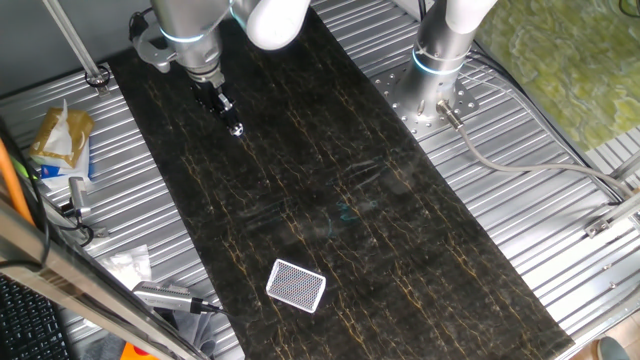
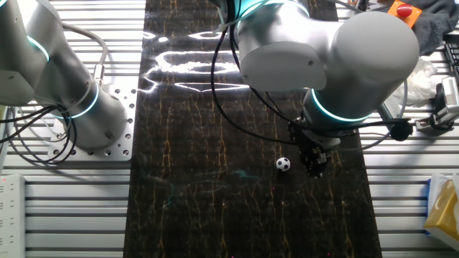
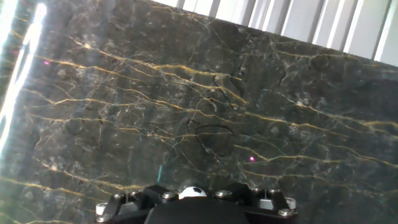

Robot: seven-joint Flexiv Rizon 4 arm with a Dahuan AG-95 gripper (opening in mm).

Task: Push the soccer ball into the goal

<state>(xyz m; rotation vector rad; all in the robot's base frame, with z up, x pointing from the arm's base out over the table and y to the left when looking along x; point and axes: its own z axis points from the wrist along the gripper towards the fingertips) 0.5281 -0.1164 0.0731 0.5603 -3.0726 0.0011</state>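
Note:
The small black-and-white soccer ball (image 1: 237,128) rests on the dark marble board, toward its far end. My gripper (image 1: 225,106) is right behind the ball, its dark fingers drawn together to a narrow tip with nothing held. In the other fixed view the ball (image 2: 283,164) lies just left of the gripper (image 2: 314,165), close to it or touching. The hand view shows only the ball's top (image 3: 193,191) above the gripper's black body (image 3: 186,213). The goal (image 1: 296,286), a white-rimmed mesh rectangle, lies flat near the board's front end, far from the ball.
The marble board (image 1: 400,250) runs diagonally over a ribbed metal table (image 1: 540,230). A second arm's base (image 1: 440,60) stands on a plate to the right of the board. Packets (image 1: 60,140), tools (image 1: 165,297) and cables lie along the left side.

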